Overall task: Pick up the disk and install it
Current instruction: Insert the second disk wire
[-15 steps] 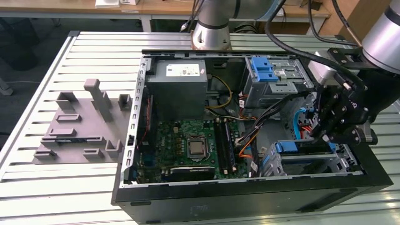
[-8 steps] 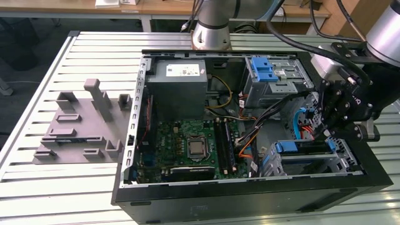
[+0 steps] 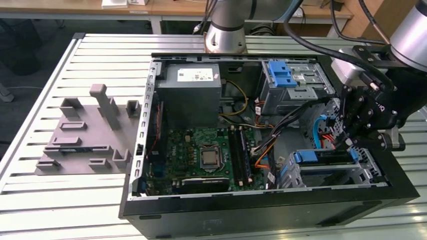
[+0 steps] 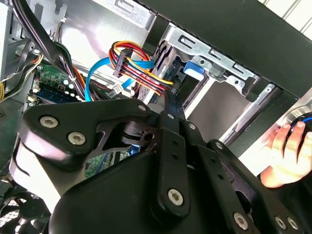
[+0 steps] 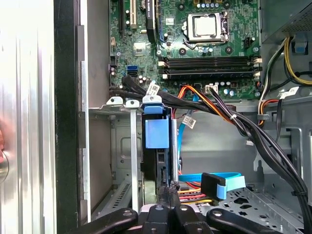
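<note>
Slatted metal table (image 3: 100,55) holds open PC case (image 3: 267,210). Disk (image 5: 157,146) sits edge-up in drive cage (image 5: 122,146), directly beneath robot's jaws, which look closed together, w/ nothing gripped.

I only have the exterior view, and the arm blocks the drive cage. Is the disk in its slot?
Observer: In the first wrist view, the disk stands on edge inside the drive cage, with its blue carrier tab toward the motherboard.
Operator: And the gripper?
Observer: The gripper has its fingertips pressed together at the disk's near end. I cannot tell whether they touch it.
Operator: Anything around the case?
Observer: In the second wrist view, a person's hand is by the outer side of the case.
</note>
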Controlling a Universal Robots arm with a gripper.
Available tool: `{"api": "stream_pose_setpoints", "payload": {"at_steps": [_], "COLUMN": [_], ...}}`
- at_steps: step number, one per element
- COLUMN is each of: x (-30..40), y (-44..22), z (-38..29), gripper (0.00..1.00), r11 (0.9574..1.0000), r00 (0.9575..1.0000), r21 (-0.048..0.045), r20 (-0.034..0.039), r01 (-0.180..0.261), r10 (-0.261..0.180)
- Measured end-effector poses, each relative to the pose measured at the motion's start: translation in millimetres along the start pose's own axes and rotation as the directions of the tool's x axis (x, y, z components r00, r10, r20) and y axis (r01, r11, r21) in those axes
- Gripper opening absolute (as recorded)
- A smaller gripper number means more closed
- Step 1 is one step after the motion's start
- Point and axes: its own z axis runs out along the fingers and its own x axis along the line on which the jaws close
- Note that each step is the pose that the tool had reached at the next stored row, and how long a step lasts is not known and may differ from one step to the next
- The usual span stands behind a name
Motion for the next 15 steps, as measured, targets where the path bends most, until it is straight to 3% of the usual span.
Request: {"api": "stream_pose_setpoints", "payload": {"at_steps": [12, 15], "x": [0.1, 0.5], "y": [0.5, 9.9], "z": [0.0, 0.3], "gripper": [0.11, 0.11], "r11": [1.0000, 0.9999], "r00": [1.0000, 1.0000], "r21": [0.0027, 0.0137], "r20": [0.0003, 0.0009], "r01": [0.000, -0.001], "r10": [0.000, 0.001]}}
